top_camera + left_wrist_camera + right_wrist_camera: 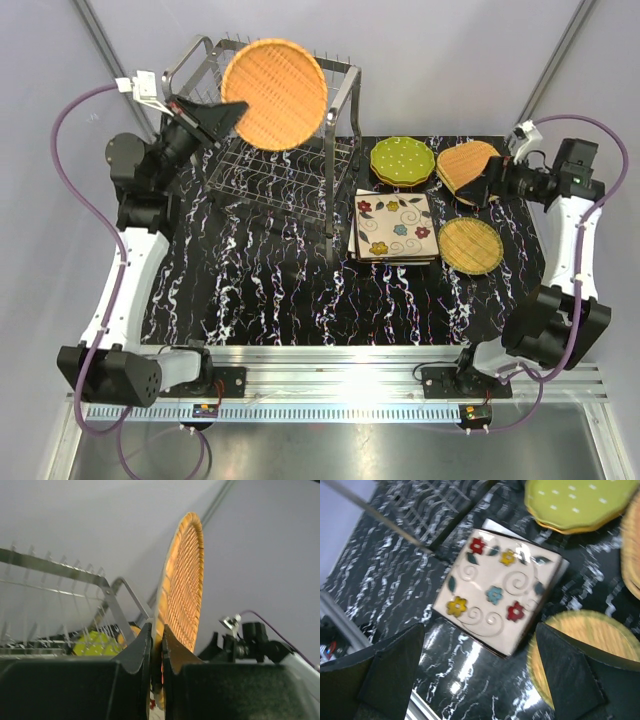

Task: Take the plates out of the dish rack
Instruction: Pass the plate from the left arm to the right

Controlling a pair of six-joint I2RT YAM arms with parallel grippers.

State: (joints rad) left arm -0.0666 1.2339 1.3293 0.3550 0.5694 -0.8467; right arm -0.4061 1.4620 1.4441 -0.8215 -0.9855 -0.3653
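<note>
- The left gripper (232, 110) is pressed together on the rim of an orange wicker plate (275, 93). In the left wrist view its jaws pinch only the thin edge, low on the plate (185, 580).
- The plate stands upright on its edge, above the top of the dish rack (270, 165). I think this is because plates sit between the upright prongs, so one must come straight up before it can be turned flat.
- The rack is on the far left of the table. Whether other plates remain behind the held one, I cannot tell.
- The right gripper (487, 188) is spread wide and holds nothing. It hovers over the far right side, above the plates lying there.
- These plates are sorted by kind: the green dotted plates (402, 160) far, the square flowered plates (395, 228) stacked nearer, and two wicker plates (469, 245) to the right.
- So the held plate probably belongs with the wicker ones, and a carry across to the right is needed.
- The table (260, 290) is black with white marble veins and looks glossy, so plates may slide on it.
- A metal rail (340, 360) at the near edge carries both arm bases.
- The walls are plain pale grey, with slanted metal poles at the far corners.
</note>
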